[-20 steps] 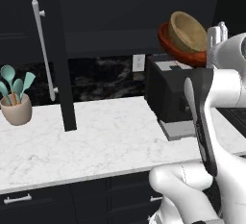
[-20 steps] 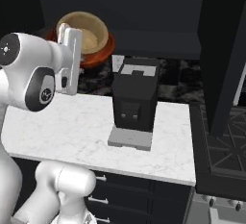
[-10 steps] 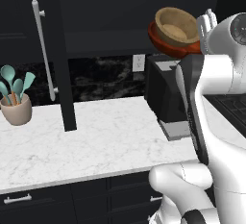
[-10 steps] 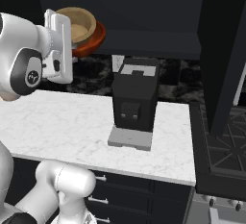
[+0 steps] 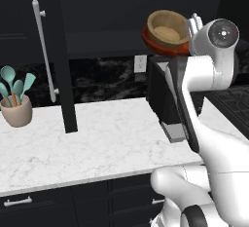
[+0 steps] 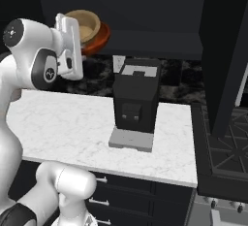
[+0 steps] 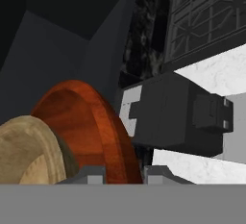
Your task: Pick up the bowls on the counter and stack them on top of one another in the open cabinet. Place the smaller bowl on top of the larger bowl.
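Item: larger bowl, reddish-brown, with the smaller bowl nested inside; I hold both aloft above the coffee machine, level with the open cabinet. Gripper: jaws nearly together, pinching the red-brown rim. Change: over the last second I have carried the stack leftward and tipped it less steeply. Counter holds no bowls; I judge only the shelf placement remains.

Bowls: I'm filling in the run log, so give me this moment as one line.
gripper: shut on red-brown bowl rim | tan bowl: nested inside it | stack: raised near open cabinet | counter: no bowls left
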Motion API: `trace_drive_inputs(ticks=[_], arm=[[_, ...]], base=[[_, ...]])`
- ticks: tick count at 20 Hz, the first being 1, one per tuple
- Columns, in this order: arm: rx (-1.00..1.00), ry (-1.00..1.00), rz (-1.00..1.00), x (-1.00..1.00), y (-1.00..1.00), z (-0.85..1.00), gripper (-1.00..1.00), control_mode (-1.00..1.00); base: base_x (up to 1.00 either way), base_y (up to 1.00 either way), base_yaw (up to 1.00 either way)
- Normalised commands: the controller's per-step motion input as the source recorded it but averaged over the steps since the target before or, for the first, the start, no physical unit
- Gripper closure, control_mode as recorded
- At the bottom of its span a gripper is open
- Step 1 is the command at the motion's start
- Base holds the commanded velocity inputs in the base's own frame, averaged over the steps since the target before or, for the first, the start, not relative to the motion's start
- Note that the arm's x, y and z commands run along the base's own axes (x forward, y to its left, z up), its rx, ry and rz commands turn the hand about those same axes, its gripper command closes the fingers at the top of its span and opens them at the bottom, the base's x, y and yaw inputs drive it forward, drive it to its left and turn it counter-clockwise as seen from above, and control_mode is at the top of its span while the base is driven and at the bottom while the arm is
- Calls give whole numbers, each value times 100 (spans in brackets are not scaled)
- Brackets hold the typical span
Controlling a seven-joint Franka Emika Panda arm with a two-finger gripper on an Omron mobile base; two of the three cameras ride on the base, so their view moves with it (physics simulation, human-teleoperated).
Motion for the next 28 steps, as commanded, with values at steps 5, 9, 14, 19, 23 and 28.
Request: trace_drive_inputs(ticks=[5,9,14,19,23,28], arm=[[0,5,0,61,0,-5,100,-100],[-7,3,0,58,2,-7,100,-100],[-10,1,0,41,4,-11,100,-100],[-5,2,0,58,0,-10,100,-100],[-1,2,0,70,0,-7,100,-100],[0,3,0,68,0,-3,100,-100]], base=[[0,0,0],[0,0,0],[0,0,0],[0,0,0],[0,0,0],[0,0,0]])
